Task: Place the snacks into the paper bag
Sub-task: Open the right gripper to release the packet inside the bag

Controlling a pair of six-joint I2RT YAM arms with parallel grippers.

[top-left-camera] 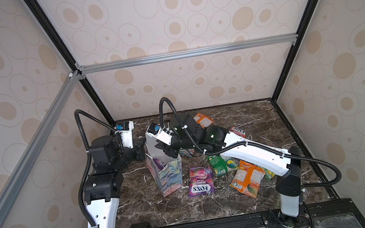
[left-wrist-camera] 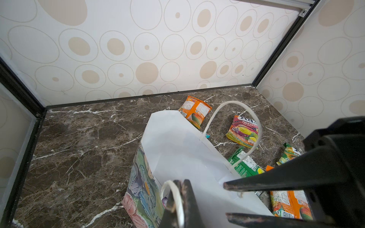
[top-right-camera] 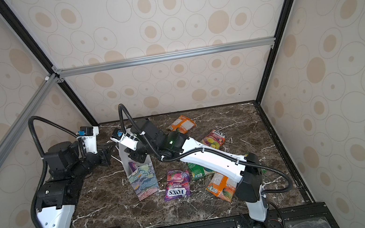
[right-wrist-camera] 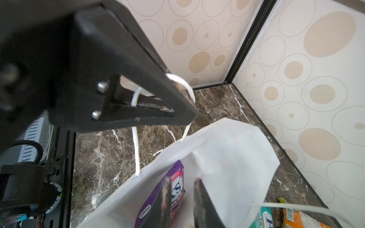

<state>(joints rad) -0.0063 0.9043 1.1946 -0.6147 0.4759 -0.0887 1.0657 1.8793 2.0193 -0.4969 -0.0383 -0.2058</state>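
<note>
The left gripper [right-wrist-camera: 185, 110] pinches a handle [right-wrist-camera: 136, 146] of the upright bag [top-left-camera: 170, 177], the right gripper [right-wrist-camera: 181, 197] hangs over its mouth, fingers slightly apart above a purple packet [right-wrist-camera: 175, 177] inside, and other packets [top-left-camera: 200, 184] lie on the table [top-left-camera: 275, 118] beside it

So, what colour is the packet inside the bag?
Purple packet, best in right wrist view.

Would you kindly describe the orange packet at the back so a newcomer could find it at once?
On the dark marble tabletop, the floral paper bag stands left of centre. Beyond it and to the right, closest to the back wall, lies the orange packet. The other orange packet lies near the front, beside a green packet.
</note>
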